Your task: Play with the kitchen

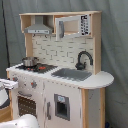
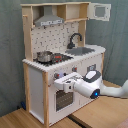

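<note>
White and light-wood toy kitchen (image 1: 60, 75) fills both exterior views, standing on a wooden floor (image 2: 20, 119) against a grey-green backdrop (image 2: 10, 50).

Layout:
- small metal pot (image 2: 44, 56) on the stove (image 2: 56, 58), at the second exterior view's left end of the counter
- grey sink (image 1: 71, 74) with black faucet (image 1: 83, 59) just beside the stove
- hood (image 2: 49, 21) above the stove; microwave cabinet (image 1: 72, 26) next to it, its door (image 2: 100, 12) swung open in the second exterior view
- oven door (image 2: 62, 98) below the stove, with a row of knobs (image 2: 75, 69) on the front panel above it

Arm (image 2: 102, 90) comes in from the second exterior view's right, white housing with a blue light. Gripper (image 2: 61, 83) is right at the kitchen's front, level with the knobs, above the top edge of the oven door. Contact with the door or its handle: can't confirm. Whether the end effector is released or clenched: cannot tell.

In the first exterior view only white parts of the robot (image 1: 7, 85) show at the first exterior view's left edge, in front of the oven side, plus another white piece (image 1: 22, 122) at the bottom edge.
</note>
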### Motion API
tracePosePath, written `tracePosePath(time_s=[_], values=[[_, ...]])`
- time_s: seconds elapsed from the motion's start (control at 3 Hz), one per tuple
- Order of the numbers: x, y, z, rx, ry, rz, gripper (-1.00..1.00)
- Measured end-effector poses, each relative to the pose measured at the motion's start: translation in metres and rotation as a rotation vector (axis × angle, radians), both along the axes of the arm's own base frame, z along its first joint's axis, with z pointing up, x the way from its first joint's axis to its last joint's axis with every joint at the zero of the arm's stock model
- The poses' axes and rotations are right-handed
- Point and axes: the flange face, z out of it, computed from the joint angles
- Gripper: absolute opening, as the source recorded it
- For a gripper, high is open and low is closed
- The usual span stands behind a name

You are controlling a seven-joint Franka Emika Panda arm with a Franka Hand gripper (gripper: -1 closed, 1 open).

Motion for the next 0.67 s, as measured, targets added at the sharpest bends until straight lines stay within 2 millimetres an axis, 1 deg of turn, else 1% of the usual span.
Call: tracePosePath(time_s=[0.33, 0.67], values=[[0.0254, 0.0041, -0.0053, 0.016, 0.018, -0.007, 1.00], [0.0270, 0.0090, -0.0026, 0.048, 0.023, -0.003, 1.00]])
